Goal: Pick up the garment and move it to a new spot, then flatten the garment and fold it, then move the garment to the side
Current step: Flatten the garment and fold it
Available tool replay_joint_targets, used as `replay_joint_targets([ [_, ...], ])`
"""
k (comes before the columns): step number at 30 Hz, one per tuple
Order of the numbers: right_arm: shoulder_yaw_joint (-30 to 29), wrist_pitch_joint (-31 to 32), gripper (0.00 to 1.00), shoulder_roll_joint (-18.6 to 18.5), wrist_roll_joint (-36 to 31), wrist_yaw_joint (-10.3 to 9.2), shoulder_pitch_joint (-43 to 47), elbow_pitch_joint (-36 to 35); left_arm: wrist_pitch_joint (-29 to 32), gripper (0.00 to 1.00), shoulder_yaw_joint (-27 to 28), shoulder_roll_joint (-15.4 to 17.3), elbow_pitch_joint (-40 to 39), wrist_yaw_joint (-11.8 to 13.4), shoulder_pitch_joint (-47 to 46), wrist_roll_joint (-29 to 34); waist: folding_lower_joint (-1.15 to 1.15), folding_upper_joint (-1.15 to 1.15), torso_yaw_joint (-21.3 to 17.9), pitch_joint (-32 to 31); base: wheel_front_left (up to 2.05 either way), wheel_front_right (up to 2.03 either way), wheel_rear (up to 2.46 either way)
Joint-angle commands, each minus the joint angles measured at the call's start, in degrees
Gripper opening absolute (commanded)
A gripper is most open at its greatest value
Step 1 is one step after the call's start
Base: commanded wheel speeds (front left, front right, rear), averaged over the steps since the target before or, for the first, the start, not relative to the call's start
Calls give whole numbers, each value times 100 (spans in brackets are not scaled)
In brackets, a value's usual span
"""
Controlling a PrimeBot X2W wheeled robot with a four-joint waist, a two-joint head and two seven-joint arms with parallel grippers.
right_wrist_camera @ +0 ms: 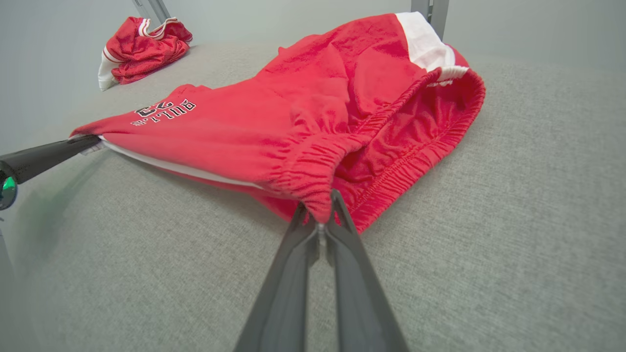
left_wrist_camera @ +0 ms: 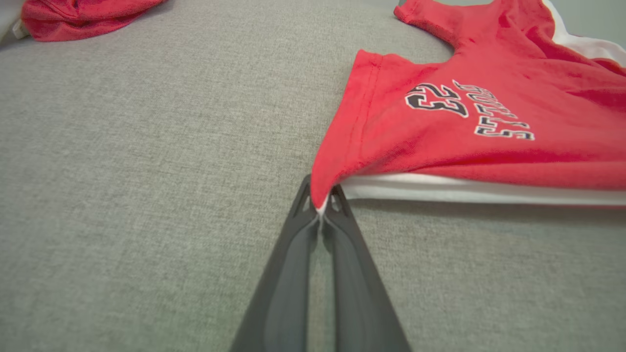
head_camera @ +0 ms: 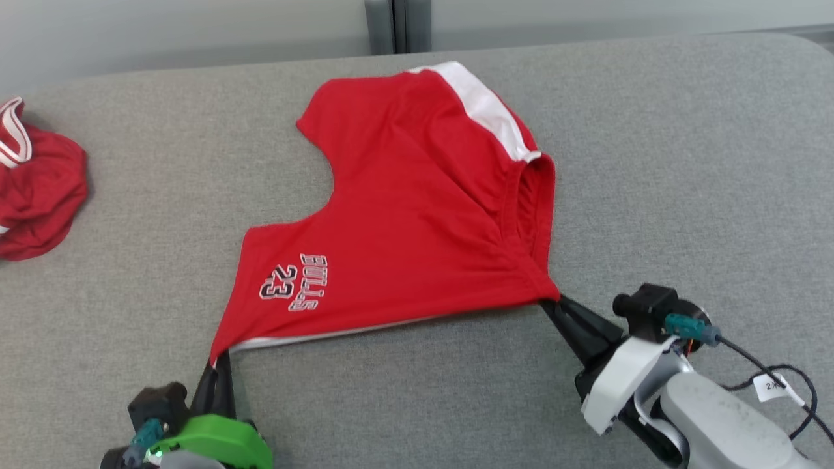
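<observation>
The garment (head_camera: pixel 417 215) is red with a white side band, an elastic hem and black white-outlined "BULLS 23" lettering. It lies spread on the grey padded surface (head_camera: pixel 684 195), pulled taut along its near edge. My left gripper (head_camera: pixel 218 361) is shut on its near left corner (left_wrist_camera: pixel 321 195). My right gripper (head_camera: pixel 554 301) is shut on the gathered elastic corner at the near right (right_wrist_camera: pixel 320 215). The lettering on the garment (left_wrist_camera: pixel 489 127) sits close to the left corner. In the right wrist view the garment (right_wrist_camera: pixel 303 117) bulges open at the elastic edge.
A smaller bunched red cloth (head_camera: pixel 36 189) with white trim lies at the far left edge, apart from the garment. A black cable with a white tag (head_camera: pixel 772 387) trails beside my right wrist. A grey post (head_camera: pixel 397 26) stands behind the surface's far edge.
</observation>
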Motion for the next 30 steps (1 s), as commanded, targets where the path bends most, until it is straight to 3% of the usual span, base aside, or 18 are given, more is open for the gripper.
replay_joint_targets([
  [1, -51, -26, 0, -10, 81, -10, 231, -21, -19, 0, 78, 31, -8, 3, 240, 61, 0, 0, 130, -471, 0, 0, 0],
  [9, -59, -26, 0, 99, 233, -10, 1264, -139, -11, 0, 128, 5, -112, -7, 1101, 59, 0, 0, 249, -1154, 0, 0, 0],
  [17, 108, -27, 0, 59, 498, -10, 1731, -446, -11, 0, 172, 1, -506, -8, 1396, 181, 0, 0, 134, -1285, 0, 0, 0],
  [23, -62, -27, 0, 95, 785, -10, 1414, -695, -12, 0, -35, 63, -741, -161, 570, 548, 0, 0, -36, -1014, 0, 0, 0],
  [30, -400, 1, 0, 295, 1211, -9, 608, -771, 23, 0, -753, 511, -254, -291, -1471, 839, 0, 0, -335, -195, 0, 0, 0],
])
